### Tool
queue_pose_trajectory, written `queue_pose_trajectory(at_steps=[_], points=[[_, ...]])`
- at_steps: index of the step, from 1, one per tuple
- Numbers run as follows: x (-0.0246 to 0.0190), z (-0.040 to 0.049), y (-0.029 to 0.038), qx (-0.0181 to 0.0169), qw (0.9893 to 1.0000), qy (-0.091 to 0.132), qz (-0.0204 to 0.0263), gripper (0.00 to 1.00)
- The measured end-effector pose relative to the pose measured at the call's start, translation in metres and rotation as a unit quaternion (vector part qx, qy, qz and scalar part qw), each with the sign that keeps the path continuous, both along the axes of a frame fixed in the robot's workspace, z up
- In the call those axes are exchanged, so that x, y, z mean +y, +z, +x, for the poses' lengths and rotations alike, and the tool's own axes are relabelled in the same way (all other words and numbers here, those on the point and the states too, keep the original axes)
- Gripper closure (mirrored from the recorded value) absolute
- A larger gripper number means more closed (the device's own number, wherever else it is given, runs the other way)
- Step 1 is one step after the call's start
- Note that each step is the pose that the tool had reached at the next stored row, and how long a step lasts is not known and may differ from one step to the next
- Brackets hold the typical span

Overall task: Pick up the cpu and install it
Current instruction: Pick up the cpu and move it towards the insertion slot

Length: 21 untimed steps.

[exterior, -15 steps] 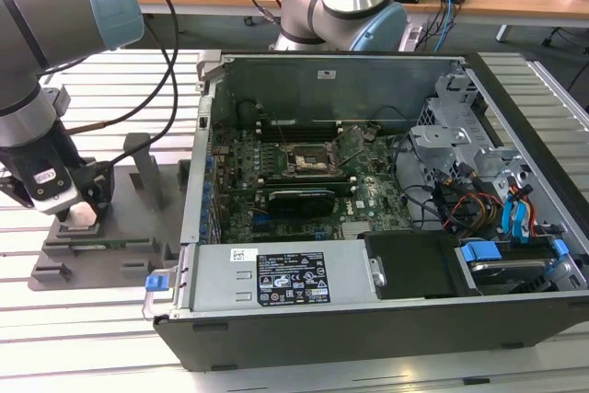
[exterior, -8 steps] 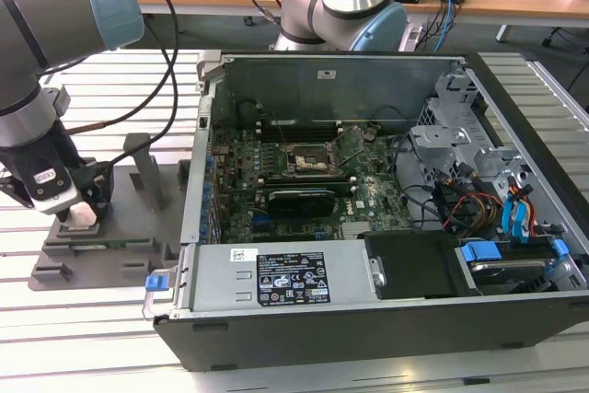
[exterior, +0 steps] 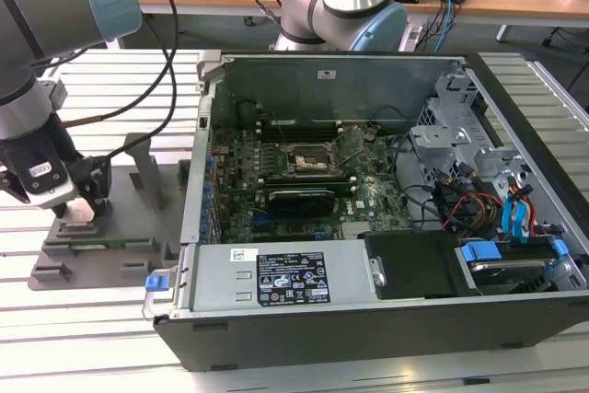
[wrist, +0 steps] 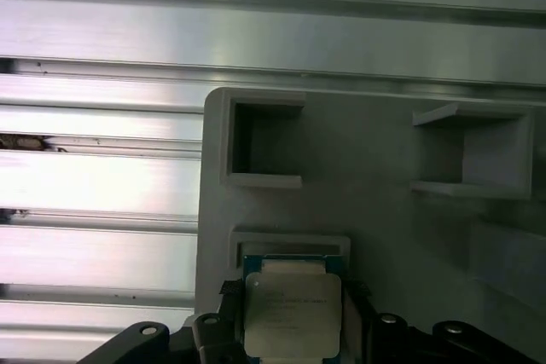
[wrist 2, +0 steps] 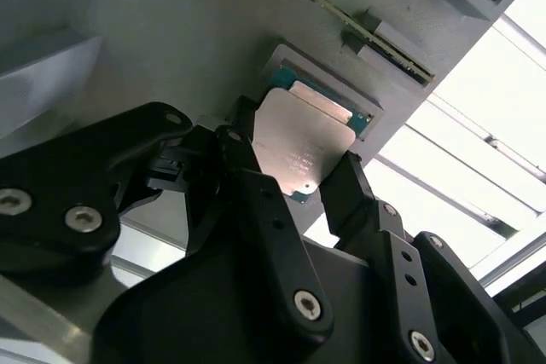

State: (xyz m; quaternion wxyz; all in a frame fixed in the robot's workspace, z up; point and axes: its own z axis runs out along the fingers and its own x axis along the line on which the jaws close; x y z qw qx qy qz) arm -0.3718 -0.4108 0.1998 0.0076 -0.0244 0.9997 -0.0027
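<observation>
The cpu (wrist 2: 307, 138), a flat square chip with a pale silver top and a thin green rim, lies at a shallow square pocket of the grey fixture plate (exterior: 110, 250) at the exterior view's left. My gripper (wrist 2: 294, 168) is down on that plate (wrist: 375, 236), and its black fingers (wrist 2: 243, 164) press against two opposite edges of the cpu (wrist: 293, 313). In the exterior view my gripper (exterior: 78, 213) partly covers the chip. The black socket (exterior: 308, 161) sits open on the green motherboard inside the computer case.
The open computer case (exterior: 368, 319) fills the middle and the exterior view's right, with a power supply (exterior: 276, 278), drive cage (exterior: 460, 149) and cables. Upright posts (exterior: 147, 167) stand on the fixture plate beside my gripper. A second arm's base (exterior: 345, 6) stands behind the case.
</observation>
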Motion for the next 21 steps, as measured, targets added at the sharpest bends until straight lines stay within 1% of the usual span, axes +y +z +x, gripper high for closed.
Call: queue_pose_trajectory(at_steps=[4, 11, 13, 15, 17, 20, 21], points=[[0.0, 0.0, 0.0046, 0.0, 1.0, 0.0, -0.0003, 0.45], [0.0, 0.0, 0.0206, 0.0, 1.0, 0.0, -0.0008, 0.45], [0.0, 0.0, 0.0322, 0.0, 1.0, 0.0, -0.001, 0.45], [0.0001, 0.0, 0.0408, 0.0, 1.0, 0.0, -0.0012, 0.45], [0.0002, 0.0, 0.0517, 0.0, 1.0, 0.0, -0.0013, 0.45], [0.0002, 0.0, 0.0642, 0.0, 1.0, 0.0, -0.0014, 0.45], [0.0002, 0.0, 0.067, 0.0, 1.0, 0.0, -0.0014, 0.45]])
